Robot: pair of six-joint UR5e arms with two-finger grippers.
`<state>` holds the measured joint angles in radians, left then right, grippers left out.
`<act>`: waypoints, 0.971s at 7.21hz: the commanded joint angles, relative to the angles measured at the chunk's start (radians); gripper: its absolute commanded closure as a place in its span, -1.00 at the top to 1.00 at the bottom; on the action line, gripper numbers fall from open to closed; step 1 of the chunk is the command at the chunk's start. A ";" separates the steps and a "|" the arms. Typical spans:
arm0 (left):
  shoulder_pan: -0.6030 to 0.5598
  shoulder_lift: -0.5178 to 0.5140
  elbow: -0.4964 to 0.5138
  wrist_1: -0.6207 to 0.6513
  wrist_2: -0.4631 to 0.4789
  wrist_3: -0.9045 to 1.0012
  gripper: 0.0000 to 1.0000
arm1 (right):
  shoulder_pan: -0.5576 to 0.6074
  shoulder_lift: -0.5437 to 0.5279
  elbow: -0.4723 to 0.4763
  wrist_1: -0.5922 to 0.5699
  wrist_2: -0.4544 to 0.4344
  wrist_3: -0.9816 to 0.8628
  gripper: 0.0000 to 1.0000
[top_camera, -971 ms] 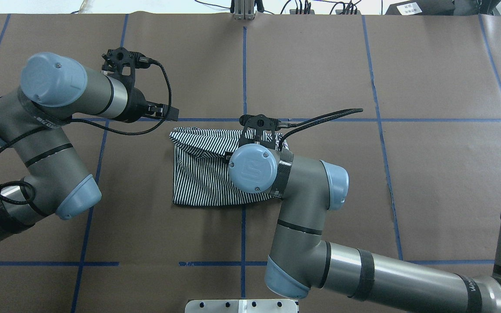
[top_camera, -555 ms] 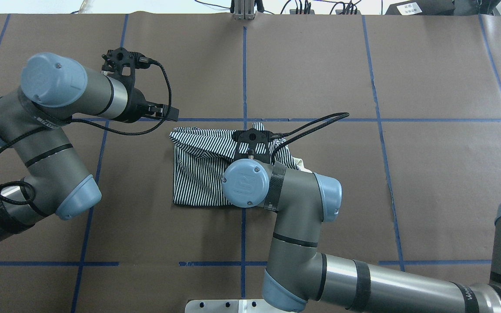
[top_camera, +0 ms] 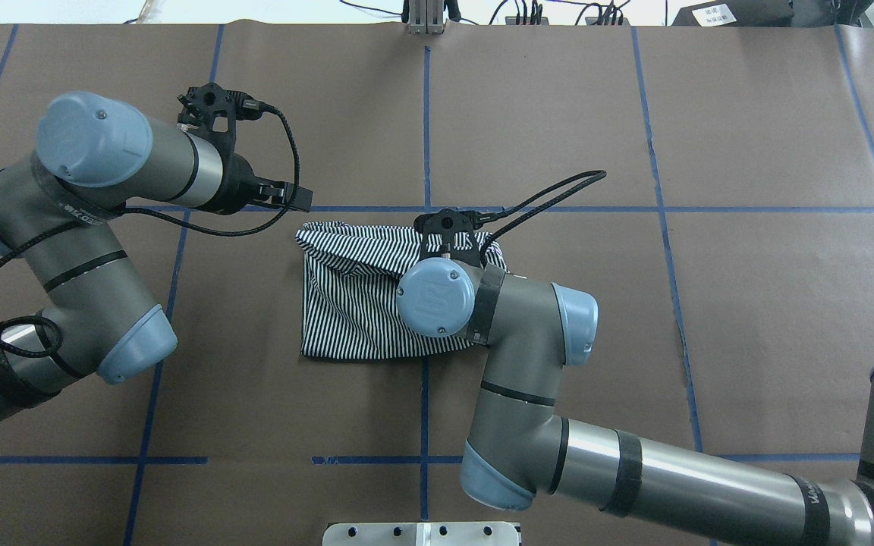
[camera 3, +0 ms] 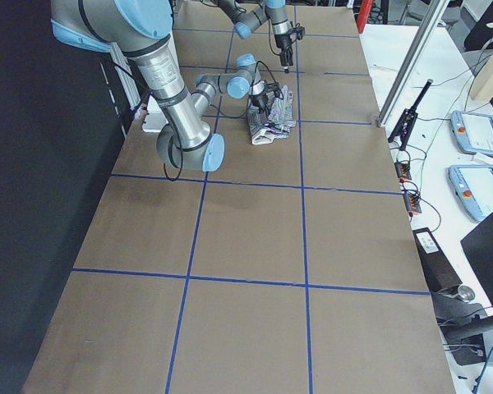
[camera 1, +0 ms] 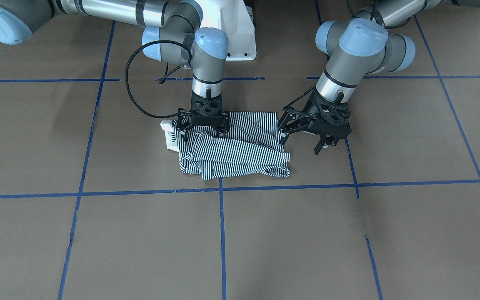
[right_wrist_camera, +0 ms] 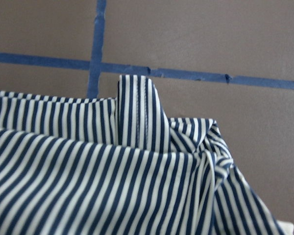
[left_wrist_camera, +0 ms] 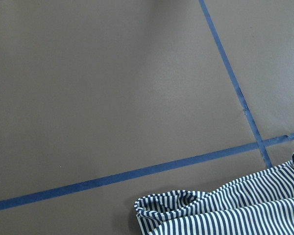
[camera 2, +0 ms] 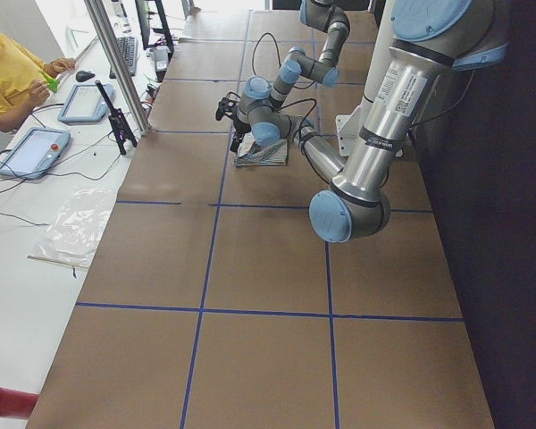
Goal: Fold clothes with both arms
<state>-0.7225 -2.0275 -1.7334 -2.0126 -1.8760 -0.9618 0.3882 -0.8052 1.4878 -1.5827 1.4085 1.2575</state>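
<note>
Item one, the polo shirt [top_camera: 346, 311]: thin navy-and-white stripes, soft limp knit, lying near the middle of the table [top_camera: 748, 114] as a rough part-folded rectangle across the centre tape line, its far edge just short of the cross line. The near edge is fairly straight. The far edge is rumpled into loose rolls, and a stitched hem tab [right_wrist_camera: 134, 105] pokes out past it. The cream collar [camera 1: 167, 135] shows only as a small plain strip at the shirt's right end, so I judge the front is tucked inside the fold. Item two, my right gripper [camera 1: 201, 130]: black linkage fingers pointing down at a tilt over that right end. The jaws look spread, with the tips at the cloth. I cannot see whether any fabric is caught between them. I take this placing as meant to settle or pick up the top layer for the next fold. Item three, my left gripper [camera 1: 306, 136]: jaws also spread, empty, tilted and hanging just beside the shirt's left edge without touching it. I judge it is waiting there so as not to drag the slack cloth. Surroundings: matt brown paper covering on the table, a grid of blue tape lines [top_camera: 426, 136], a white pedestal base [camera 1: 240, 33], and at the table's far side a seated person [camera 2: 9, 71] beside handheld screens.
</note>
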 commanded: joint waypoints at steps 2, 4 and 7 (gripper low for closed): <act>0.000 0.001 0.000 0.000 0.000 -0.005 1.00 | 0.142 0.093 -0.183 0.009 0.036 -0.075 1.00; 0.001 0.001 0.000 0.000 0.000 -0.003 1.00 | 0.262 0.141 -0.245 0.009 0.159 -0.143 1.00; 0.005 0.001 0.000 0.000 0.000 -0.003 1.00 | 0.259 0.138 -0.146 0.001 0.267 -0.097 1.00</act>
<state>-0.7195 -2.0264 -1.7334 -2.0126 -1.8760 -0.9653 0.6551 -0.6566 1.2926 -1.5780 1.6522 1.1343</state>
